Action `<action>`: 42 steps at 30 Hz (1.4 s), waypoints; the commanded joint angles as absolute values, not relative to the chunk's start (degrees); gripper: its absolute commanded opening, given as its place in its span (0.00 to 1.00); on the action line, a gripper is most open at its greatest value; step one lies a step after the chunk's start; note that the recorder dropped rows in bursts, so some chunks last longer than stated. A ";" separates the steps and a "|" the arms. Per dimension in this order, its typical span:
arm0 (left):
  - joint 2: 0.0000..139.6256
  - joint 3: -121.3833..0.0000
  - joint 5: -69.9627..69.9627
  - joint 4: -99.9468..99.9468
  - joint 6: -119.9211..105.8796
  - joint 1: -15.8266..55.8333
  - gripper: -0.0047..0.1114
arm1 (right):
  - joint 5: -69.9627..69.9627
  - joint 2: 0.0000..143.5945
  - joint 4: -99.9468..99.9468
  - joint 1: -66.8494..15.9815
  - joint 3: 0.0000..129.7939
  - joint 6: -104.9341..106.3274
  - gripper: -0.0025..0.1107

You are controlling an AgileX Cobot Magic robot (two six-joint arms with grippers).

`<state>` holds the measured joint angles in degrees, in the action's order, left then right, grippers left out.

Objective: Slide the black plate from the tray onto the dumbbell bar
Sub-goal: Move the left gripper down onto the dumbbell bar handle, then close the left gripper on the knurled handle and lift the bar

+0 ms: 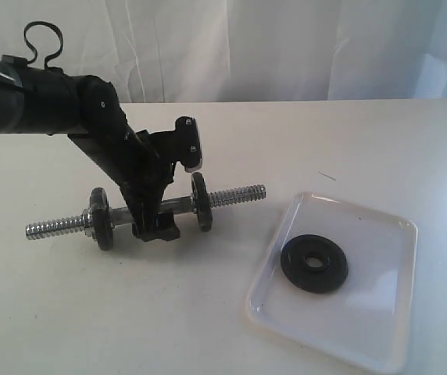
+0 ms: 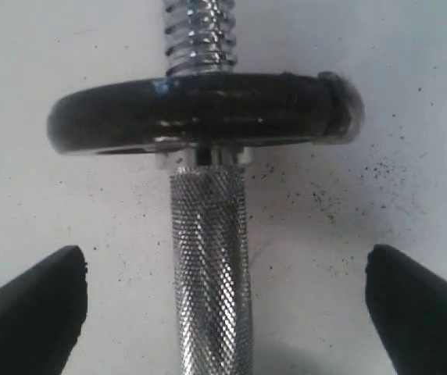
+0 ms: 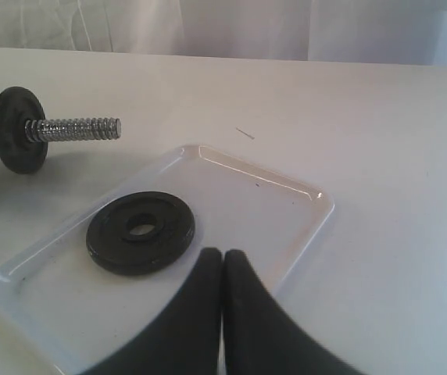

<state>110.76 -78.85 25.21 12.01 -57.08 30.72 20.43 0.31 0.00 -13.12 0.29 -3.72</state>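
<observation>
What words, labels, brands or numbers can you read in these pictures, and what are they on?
No readable text in any view.
The black plate, the tray and the dumbbell bar show no lettering, label or number.
A pale streak on the left arm is too blurred to tell whether it is writing.

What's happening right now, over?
Left gripper open, straddling bar. Right gripper shut, empty. Black plate flat in tray. Nothing blocking bar's tray-side end.

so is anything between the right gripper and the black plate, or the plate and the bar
Nothing visible does. Only bare tray lies between the shut right gripper and the black plate. From there to the threaded end of the dumbbell bar is bare table, with no nut on that end.
</observation>
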 commanded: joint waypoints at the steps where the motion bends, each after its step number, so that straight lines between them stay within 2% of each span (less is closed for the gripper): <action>1: 111.90 -79.01 23.37 12.39 -55.87 31.00 0.87 | 19.61 0.00 0.00 -12.98 0.00 -3.69 0.02; 28: 117.36 -79.01 17.72 15.15 -55.00 31.10 0.87 | 19.61 0.00 0.00 -12.98 0.00 -3.69 0.02; 36: 117.38 -79.01 21.59 14.16 -55.41 31.10 0.79 | 19.61 0.00 0.00 -12.98 0.00 -3.69 0.02; 42: 117.38 -79.01 23.20 13.25 -55.41 31.10 0.78 | 19.61 0.00 0.00 -12.98 0.00 -3.69 0.02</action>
